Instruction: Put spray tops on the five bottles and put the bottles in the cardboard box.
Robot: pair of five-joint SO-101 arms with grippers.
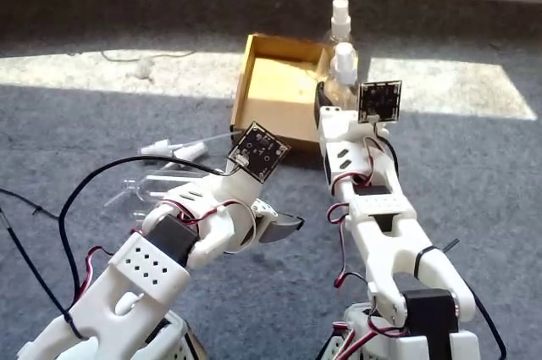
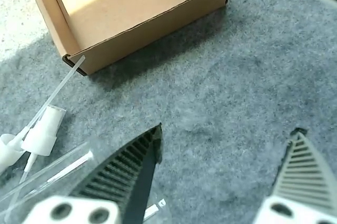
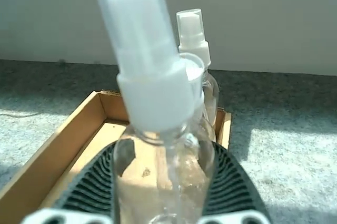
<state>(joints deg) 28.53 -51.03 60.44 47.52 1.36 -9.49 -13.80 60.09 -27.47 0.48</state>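
1. Grey carpeted surface (image 1: 474,174): extends on all sides of the cardboard box; a sunlit band crosses it at the level of the box.
2. Cardboard box (image 1: 254,80): open-topped, shallow, upright; serves as the reference landmark.
3. Right gripper (image 3: 163,155): over the box's right wall, ribbed fingers (image 3: 87,187) clamped on either side of a clear bottle.
4. Left gripper (image 2: 228,129): in front of the box, near its front wall, above bare carpet; jaws spread wide, nothing between them.
5. Held bottle (image 3: 158,182): clear, roughly upright in the right gripper at the box's right side, fitted with a white spray top (image 3: 150,76).
6. Second bottle (image 1: 340,25): upright at the box's far right corner, white spray top fitted; apparently inside the box.
7. Uncapped clear bottles (image 1: 157,186): lying on their sides to the front left of the box; count unclear.
8. Loose spray tops (image 1: 174,150): white, lying left of the box, between it and the lying bottles; one dip tube reaches to the box's near left corner.
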